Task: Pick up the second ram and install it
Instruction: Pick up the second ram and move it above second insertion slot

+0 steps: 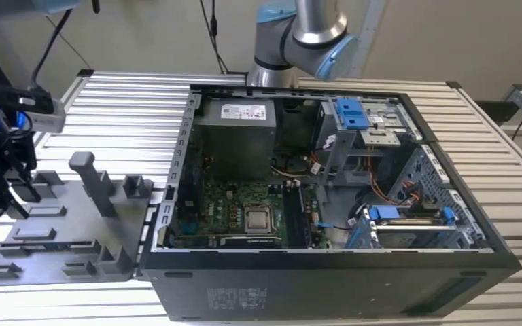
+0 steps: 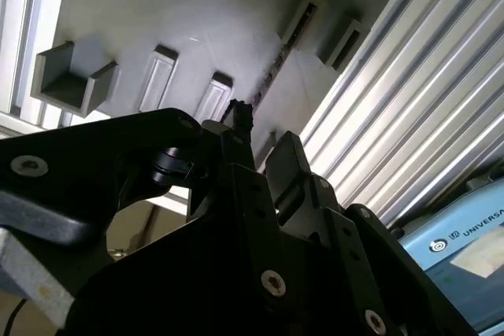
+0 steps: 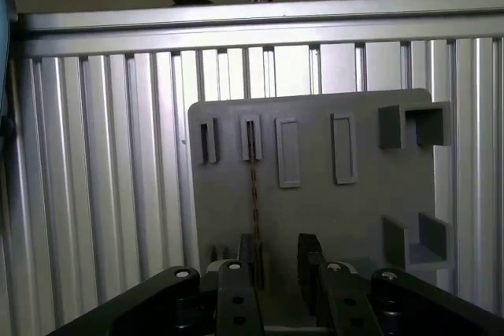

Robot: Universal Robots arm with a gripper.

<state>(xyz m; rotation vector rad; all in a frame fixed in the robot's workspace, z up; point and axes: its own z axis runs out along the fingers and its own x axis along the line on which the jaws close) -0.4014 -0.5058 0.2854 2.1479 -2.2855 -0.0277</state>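
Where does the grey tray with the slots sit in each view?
Exterior view: grey tray at the exterior view's left, beside the computer case.
First wrist view: tray just beyond the gripper.
Second wrist view: tray beyond the gripper.
Shared landmark: the slatted table.

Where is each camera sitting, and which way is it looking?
First wrist view: rides at the wrist, looking past the gripper and its open jaws at the grey tray, where the second ram stands in a slot.
Second wrist view: also at the wrist, slanted, looking past the gripper's black body at tray and ram.
Exterior view: off the arm, looking down at the open computer case, tray and slatted table.
Shared: all three show tray and table.
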